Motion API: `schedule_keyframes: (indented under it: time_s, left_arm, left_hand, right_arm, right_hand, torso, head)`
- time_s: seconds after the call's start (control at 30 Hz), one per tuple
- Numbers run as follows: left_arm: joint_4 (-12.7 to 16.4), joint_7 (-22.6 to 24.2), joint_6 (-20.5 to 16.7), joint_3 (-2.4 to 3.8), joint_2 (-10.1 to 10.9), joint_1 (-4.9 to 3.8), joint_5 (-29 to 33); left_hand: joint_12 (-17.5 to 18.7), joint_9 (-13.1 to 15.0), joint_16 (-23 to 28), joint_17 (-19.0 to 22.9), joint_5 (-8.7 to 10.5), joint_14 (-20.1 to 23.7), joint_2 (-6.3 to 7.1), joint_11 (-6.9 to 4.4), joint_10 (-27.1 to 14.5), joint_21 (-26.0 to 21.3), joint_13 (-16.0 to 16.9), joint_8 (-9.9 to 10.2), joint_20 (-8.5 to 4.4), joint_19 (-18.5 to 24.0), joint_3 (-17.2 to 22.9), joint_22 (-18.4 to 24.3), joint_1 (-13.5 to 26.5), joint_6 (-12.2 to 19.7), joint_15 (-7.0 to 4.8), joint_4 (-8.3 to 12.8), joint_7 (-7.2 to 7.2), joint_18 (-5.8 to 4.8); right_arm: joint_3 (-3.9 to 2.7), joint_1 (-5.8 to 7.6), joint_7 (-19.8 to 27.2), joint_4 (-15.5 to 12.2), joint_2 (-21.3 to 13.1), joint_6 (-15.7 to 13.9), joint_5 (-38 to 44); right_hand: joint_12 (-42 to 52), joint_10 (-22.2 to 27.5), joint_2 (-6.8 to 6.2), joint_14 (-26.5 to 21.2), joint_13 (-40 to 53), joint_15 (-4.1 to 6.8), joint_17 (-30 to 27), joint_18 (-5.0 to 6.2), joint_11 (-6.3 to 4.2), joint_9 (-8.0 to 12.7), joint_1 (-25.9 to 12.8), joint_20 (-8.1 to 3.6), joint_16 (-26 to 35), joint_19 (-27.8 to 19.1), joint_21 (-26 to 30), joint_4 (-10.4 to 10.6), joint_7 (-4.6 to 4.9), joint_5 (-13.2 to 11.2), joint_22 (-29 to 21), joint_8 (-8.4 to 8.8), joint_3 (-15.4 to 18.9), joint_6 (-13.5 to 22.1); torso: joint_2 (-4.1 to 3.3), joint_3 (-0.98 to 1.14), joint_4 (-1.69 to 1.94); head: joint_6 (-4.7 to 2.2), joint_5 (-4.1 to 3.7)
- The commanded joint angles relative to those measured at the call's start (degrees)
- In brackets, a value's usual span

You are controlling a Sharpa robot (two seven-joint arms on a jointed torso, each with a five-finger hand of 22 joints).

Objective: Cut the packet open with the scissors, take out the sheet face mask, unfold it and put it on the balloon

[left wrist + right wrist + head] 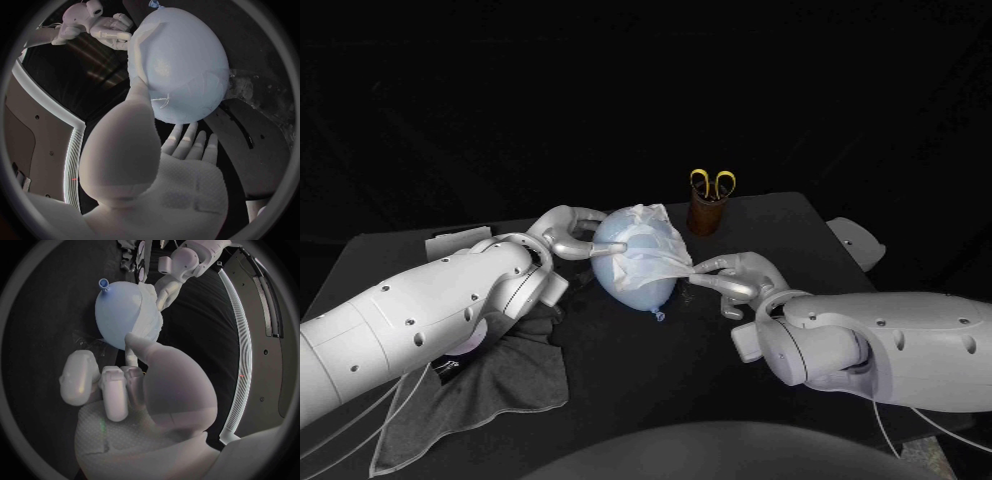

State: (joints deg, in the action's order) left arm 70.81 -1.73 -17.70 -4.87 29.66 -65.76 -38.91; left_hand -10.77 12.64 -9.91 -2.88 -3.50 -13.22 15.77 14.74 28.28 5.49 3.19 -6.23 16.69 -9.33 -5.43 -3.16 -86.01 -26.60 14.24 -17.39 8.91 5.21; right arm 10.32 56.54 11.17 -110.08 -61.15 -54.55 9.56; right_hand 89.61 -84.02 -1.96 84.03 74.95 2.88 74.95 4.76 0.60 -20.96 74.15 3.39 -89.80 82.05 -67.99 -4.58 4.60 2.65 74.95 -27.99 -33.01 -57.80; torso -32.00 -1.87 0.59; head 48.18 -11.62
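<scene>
The robot's right hand (733,285) reaches in from the right edge of the table (646,370). Its thumb and a fingertip meet on a corner of the white sheet mask (643,232) and draw it out to a point, so this hand grasps the mask. In the right wrist view the rest of the right hand's (125,405) fingers are curled in, and the thumb stretches up to the mask (150,315).

The mask is draped over the far end of a pale blue balloon (635,285). The balloon lies on its side at the middle of the table, with its knot towards the near edge.

The left hand (560,235) meets the balloon's other side. In the left wrist view its thumb (125,140) lies along the mask's edge (139,47) against the balloon (187,65). Its other fingers (187,142) are spread apart beneath the balloon. Whether this hand grips anything cannot be told.

Just beyond the balloon, near the far edge, yellow-handled scissors (715,184) stand handles up in a brown holder (708,215). A dark cloth (502,375) lies at the near left corner, partly under the left arm.
</scene>
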Motion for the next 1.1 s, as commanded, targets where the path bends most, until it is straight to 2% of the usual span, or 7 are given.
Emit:
schedule_keyframes:
  time_s: [0.03,0.27,0.67,0.87,0.97,1.0,1.1]
  left_arm:
    - [-0.12,-0.25,0.65,-0.06,-0.15,0.04,-0.05]
    - [-0.15,-0.29,0.64,-0.07,-0.1,0.04,-0.05]
    - [-0.22,-0.24,0.71,-0.09,-0.27,0.04,-0.05]
    - [-0.2,-0.16,0.76,-0.11,-0.34,0.04,-0.05]
    - [-0.15,0.0,0.89,-0.12,-0.32,0.04,0.04]
    - [-0.11,0.11,0.95,-0.13,-0.29,0.04,0.12]
    - [0.07,0.61,1.05,-0.13,-0.14,0.05,0.32]
  left_hand:
    - [0.23,-0.07,0.19,0.02,0.21,-0.36,-0.17,0.03,0.16,-0.12,0.05,-0.32,0.07,-0.29,0.13,0.08,-0.46,0.13,-0.05,0.07,7.76,0.96]
    - [0.23,-0.07,0.19,0.02,0.21,-0.36,-0.17,0.03,0.16,-0.12,0.05,-0.32,0.07,-0.29,0.13,0.08,-0.46,0.13,-0.05,0.07,7.76,0.96]
    - [0.23,-0.07,0.19,0.02,0.21,-0.36,-0.17,0.03,0.16,-0.12,0.05,-0.32,0.07,-0.29,0.13,0.08,-0.46,0.13,-0.05,0.07,7.76,0.96]
    - [0.48,-0.13,0.45,0.05,0.21,-0.29,-0.11,0.01,0.11,-0.15,0.04,-0.32,0.07,-0.25,0.02,0.12,-0.5,0.18,-0.06,0.07,7.74,0.98]
    - [0.48,-0.13,0.45,0.05,0.21,-0.29,-0.11,0.01,0.11,-0.15,0.04,-0.32,0.07,-0.25,0.02,0.12,-0.5,0.18,-0.06,0.07,7.74,0.98]
    - [0.53,-0.16,0.49,0.06,0.21,-0.27,-0.07,-0.04,0.07,-0.18,0.03,-0.31,0.07,-0.2,-0.08,0.14,-0.47,0.24,-0.08,0.07,7.71,0.98]
    - [0.62,-0.24,0.64,0.09,0.19,-0.2,0.11,-0.16,0.07,-0.26,0.03,-0.26,0.08,-0.08,-0.48,0.19,-0.4,0.42,-0.07,0.05,7.6,0.97]
  right_arm:
    - [-0.01,-0.02,-2.36,-0.18,-0.39,0.47,3.49]
    - [-0.01,-0.01,-3.37,-0.06,-1.24,0.49,5.03]
    - [0.0,0.05,-21.1,0.72,-1.56,9.99,17.82]
    - [0.01,0.05,-25.4,1.61,-1.36,9.94,21.23]
    - [0.02,0.06,-25.55,2.32,-1.21,8.7,21.7]
    - [0.02,0.06,-25.21,2.66,-1.15,8.19,21.8]
    - [0.03,0.06,-23.98,3.57,-1.05,7.19,21.96]
  right_hand:
    - [0.39,-5.98,-0.02,5.97,15.05,0.33,15.05,-0.56,-0.28,-4.32,-0.56,-0.42,-0.2,0.13,-0.26,-0.15,-0.01,0.14,9.44,-0.61,-0.62,0.3]
    - [0.39,-5.98,-0.03,5.97,15.05,0.34,15.05,-0.56,-0.3,-4.62,-0.82,-0.44,-0.2,0.13,-0.28,-0.39,-0.03,0.14,9.44,-0.87,-1.07,0.41]
    - [0.39,-5.98,-0.2,5.97,15.05,0.27,15.05,0.09,-0.24,-5.62,-2.05,-0.42,-0.2,-1.27,3.2,-0.81,0.05,0.13,8.49,-1.53,-2.2,1.2]
    - [-1.13,-4.81,-0.53,5.97,13.66,0.22,15.05,0.39,-0.17,-6.14,-3.0,-0.38,-0.2,-1.99,4.95,-0.79,0.19,0.11,7.99,-1.64,-2.56,2.22]
    - [-6.89,-0.53,-1.48,5.73,8.6,-0.12,14.11,1.01,0.33,-6.75,-3.59,-0.13,0.13,-3.55,8.78,-1.43,0.75,0.09,6.9,-1.34,-1.92,4.63]
    - [-9.56,1.53,-2.07,5.3,6.33,-0.42,12.54,1.39,0.82,-6.43,-4.66,0.04,0.69,-4.57,11.24,-0.9,1.25,-0.18,6.21,-0.42,-1.19,6.14]
    - [-27.84,15.94,-5.12,2.07,-8.52,-2.88,3.47,2.99,3.75,-4.61,-6.77,1.99,4.72,-10.58,24.27,-0.09,4.72,0.48,2.11,4.4,1.63,13.71]
  torso:
    - [0.0,0.04,0.04]
    - [-0.06,0.03,0.04]
    - [-0.01,0.0,0.06]
    - [-0.04,-0.03,0.1]
    - [-0.02,-0.02,0.12]
    - [-0.01,-0.03,0.12]
    - [-0.03,-0.07,0.06]
  head:
    - [-0.06,-0.05]
    - [0.05,-0.02]
    - [0.1,0.41]
    - [0.05,0.54]
    - [0.04,0.59]
    - [0.03,0.59]
    - [-0.05,0.77]
